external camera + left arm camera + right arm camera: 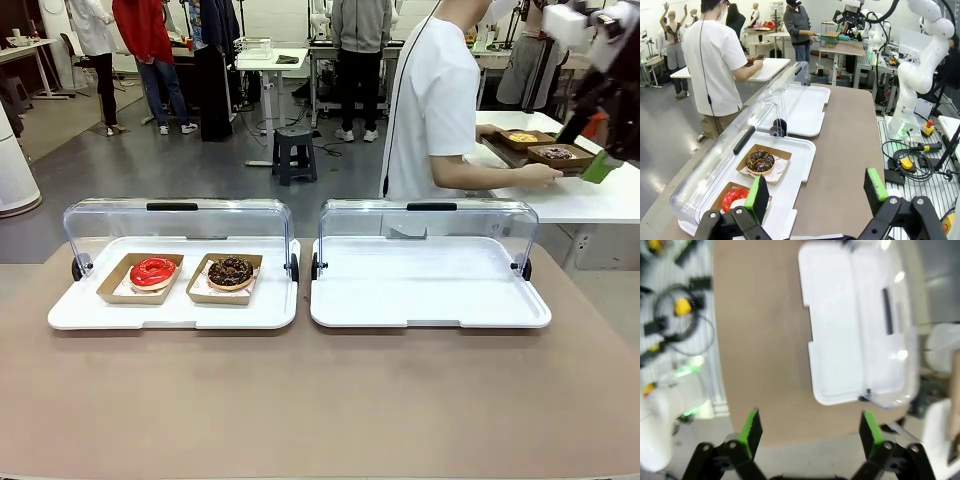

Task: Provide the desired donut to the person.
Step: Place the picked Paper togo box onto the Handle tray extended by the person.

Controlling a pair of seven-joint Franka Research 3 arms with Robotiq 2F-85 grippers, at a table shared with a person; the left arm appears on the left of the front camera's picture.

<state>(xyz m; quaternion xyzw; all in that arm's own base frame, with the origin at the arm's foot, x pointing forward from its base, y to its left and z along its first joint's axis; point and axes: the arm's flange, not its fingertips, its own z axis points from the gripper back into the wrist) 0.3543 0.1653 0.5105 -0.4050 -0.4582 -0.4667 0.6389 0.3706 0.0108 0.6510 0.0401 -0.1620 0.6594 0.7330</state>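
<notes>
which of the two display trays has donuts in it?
The tray on the robot's left: it holds a red-glazed donut and a chocolate donut in cardboard boats. The right tray is bare.

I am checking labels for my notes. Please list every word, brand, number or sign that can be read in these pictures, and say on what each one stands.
No text can be read anywhere.
Paper liner under the chocolate donut: a faint reddish print, too small to read.
White trays, clear lids, cardboard donut boxes: plain, no print.
Person's white top: plain.
</notes>
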